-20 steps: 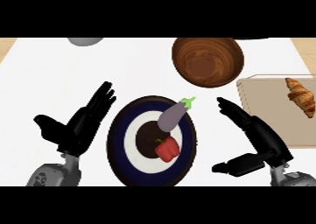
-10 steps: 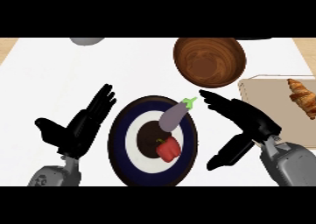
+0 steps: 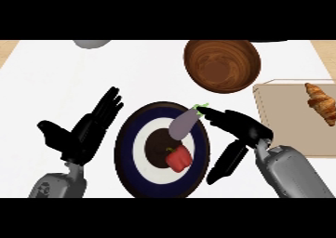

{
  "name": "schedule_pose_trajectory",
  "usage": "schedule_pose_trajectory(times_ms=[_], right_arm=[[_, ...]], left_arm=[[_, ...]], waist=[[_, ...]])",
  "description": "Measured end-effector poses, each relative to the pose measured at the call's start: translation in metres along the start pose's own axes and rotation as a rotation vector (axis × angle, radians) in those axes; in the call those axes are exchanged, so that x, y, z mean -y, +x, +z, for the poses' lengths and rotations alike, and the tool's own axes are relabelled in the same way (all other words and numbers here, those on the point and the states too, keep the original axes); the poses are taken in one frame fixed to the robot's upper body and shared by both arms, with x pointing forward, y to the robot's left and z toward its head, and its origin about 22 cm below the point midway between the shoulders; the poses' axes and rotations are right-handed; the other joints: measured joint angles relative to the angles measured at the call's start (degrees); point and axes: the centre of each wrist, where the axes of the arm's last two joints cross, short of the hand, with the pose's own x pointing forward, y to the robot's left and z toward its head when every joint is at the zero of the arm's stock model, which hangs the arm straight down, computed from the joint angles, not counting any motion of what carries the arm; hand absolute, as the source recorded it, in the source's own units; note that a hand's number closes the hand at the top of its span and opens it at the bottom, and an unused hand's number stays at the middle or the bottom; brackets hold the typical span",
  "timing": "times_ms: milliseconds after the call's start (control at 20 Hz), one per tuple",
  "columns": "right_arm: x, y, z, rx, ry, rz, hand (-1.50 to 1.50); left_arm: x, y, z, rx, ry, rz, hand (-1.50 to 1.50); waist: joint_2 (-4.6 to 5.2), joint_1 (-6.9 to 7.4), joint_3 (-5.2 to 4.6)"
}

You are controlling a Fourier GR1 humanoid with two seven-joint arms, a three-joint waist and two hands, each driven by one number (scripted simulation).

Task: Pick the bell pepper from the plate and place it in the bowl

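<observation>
Right hand [image 3: 245, 129] nearer glossy red bell pepper [image 3: 178, 158]

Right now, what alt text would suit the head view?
A red bell pepper lies beside an eggplant on a ringed plate, with the open right hand at the plate's right rim. The open left hand rests left of it; the wooden bowl sits beyond.

Kitchen, counter [image 3: 129, 69] w/ plate [image 3: 126, 145], bowl [image 3: 222, 67], croissant [image 3: 321, 103]
</observation>
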Motion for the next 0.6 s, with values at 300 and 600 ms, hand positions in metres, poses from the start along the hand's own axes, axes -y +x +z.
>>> schedule_pose_trajectory(times_ms=[300,600], right_arm=[[-0.006,0.001,-0.012,-0.04,0.053,0.026,-1.5],[-0.018,-0.001,-0.027,-0.03,0.055,0.053,-1.5]], left_arm=[[0.007,-0.003,-0.001,0.001,0.002,0.007,0.0],[0.007,-0.007,0.003,0.002,0.002,0.004,0.0]], waist=[[-0.02,-0.08,0.01],[-0.05,-0.1,0.0]])
